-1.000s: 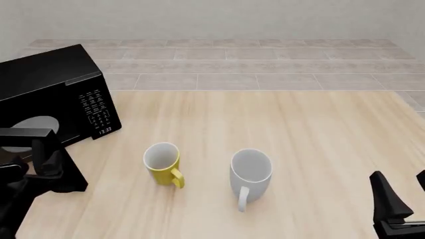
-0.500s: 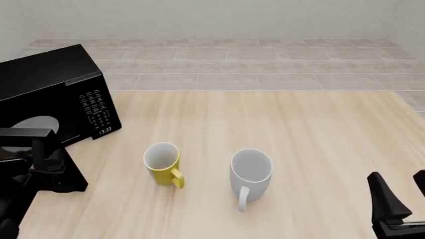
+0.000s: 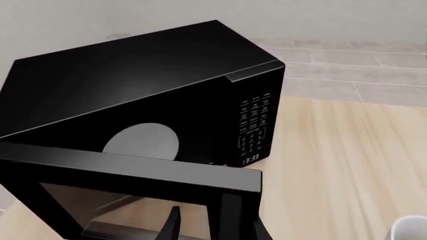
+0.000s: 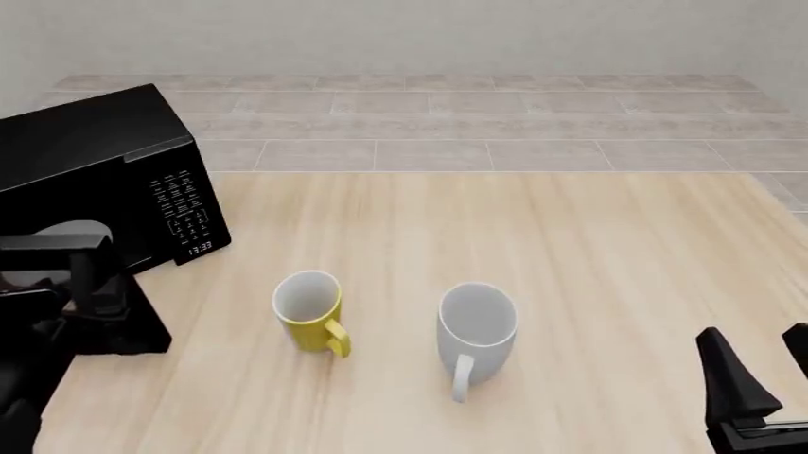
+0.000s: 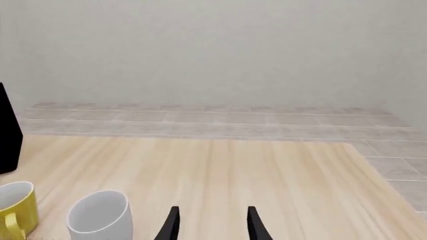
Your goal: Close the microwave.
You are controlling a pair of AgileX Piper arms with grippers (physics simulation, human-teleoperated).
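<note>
The black microwave stands at the table's far left, with its button panel and clock facing me. Its door hangs open, swung out toward the front. In the left wrist view the microwave fills most of the frame, and the door crosses in front of the cavity with its grey turntable. My left gripper is open, with the door's free edge between its fingers; it also shows in the front view. My right gripper is open and empty at the front right.
A yellow mug and a white mug stand upright mid-table, and both show in the right wrist view. The table's right edge meets a tiled floor. The right gripper's fingers point over bare wood.
My left gripper and the door's free edge have moved slightly forward, toward the microwave body. The right gripper has barely moved. The mugs have not moved.
</note>
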